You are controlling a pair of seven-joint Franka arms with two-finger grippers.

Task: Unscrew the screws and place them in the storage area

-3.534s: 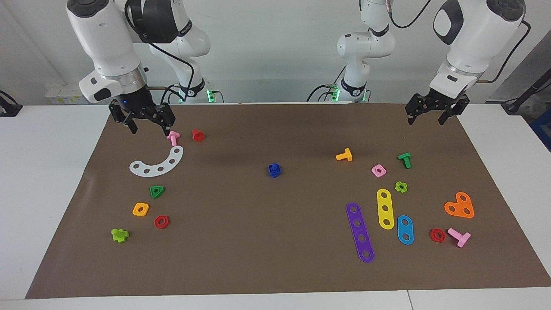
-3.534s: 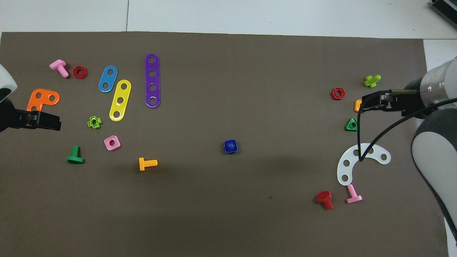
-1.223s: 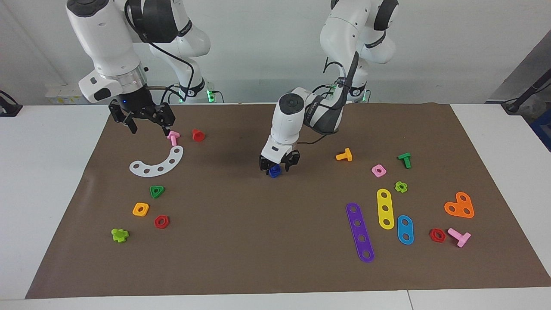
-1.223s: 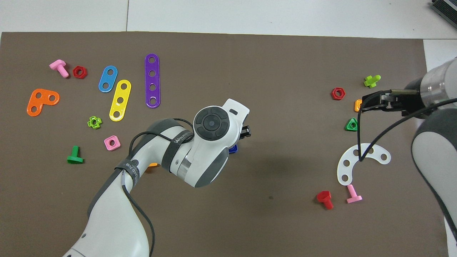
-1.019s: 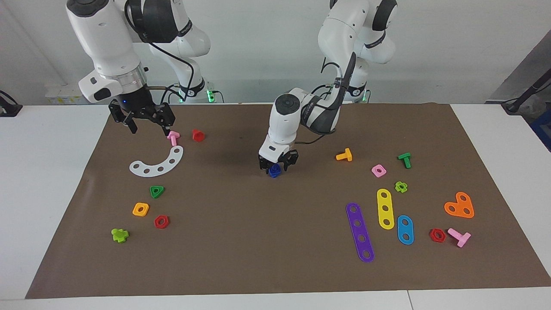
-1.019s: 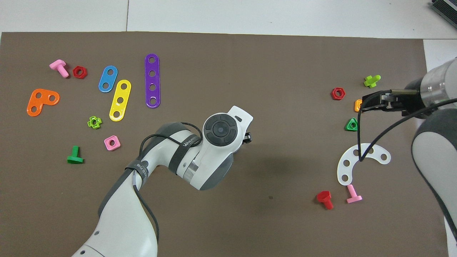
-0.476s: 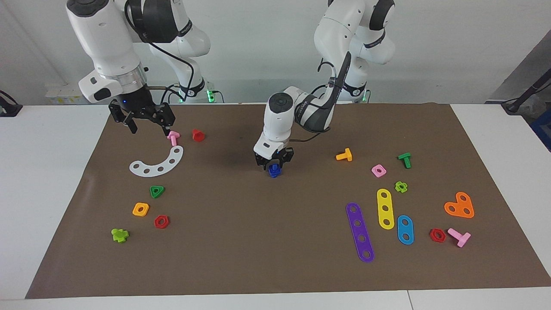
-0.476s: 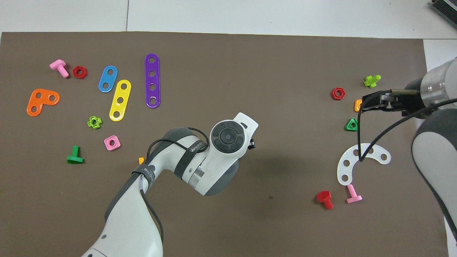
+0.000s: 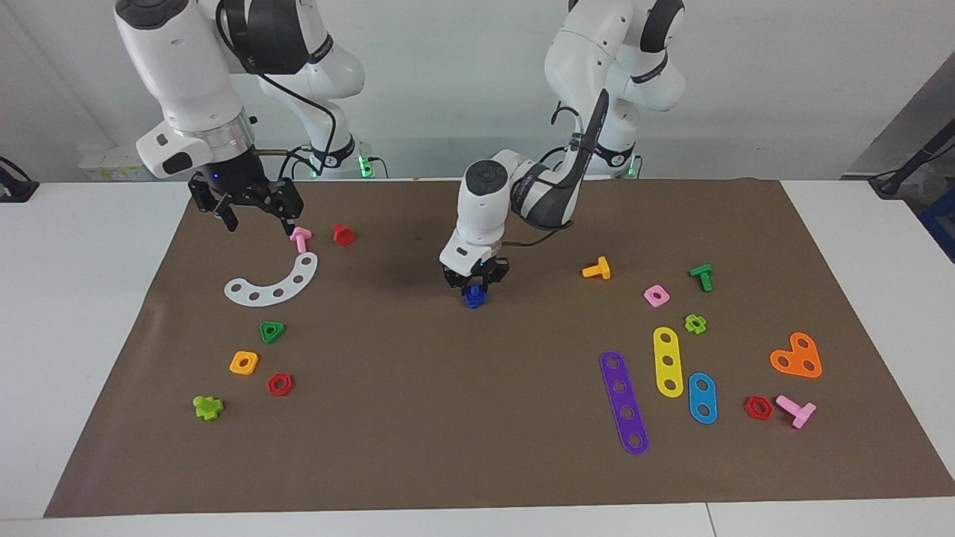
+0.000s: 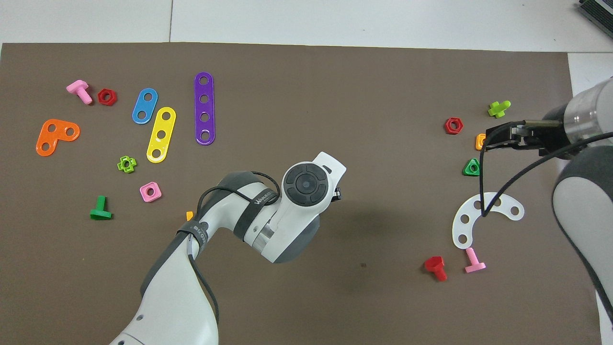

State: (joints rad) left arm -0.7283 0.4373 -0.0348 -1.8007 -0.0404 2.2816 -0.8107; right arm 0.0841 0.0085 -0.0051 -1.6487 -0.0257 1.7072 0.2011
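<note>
The dark-blue bolt with its blue square nut stands on the brown mat at the middle of the table. My left gripper is right down on top of it, pointing down, and the bolt's lower part shows beneath it. In the overhead view the left arm's wrist hides the bolt. My right gripper waits open and empty above the mat at the right arm's end, beside a pink bolt; it also shows in the overhead view.
At the right arm's end lie a red bolt, a white curved strip and several nuts. At the left arm's end lie an orange bolt, a green bolt, purple, yellow and blue strips, and an orange plate.
My left arm swung from its own end of the table to the middle and came down onto the blue bolt; in the last moment its gripper closed on the bolt. The right arm has not moved.
</note>
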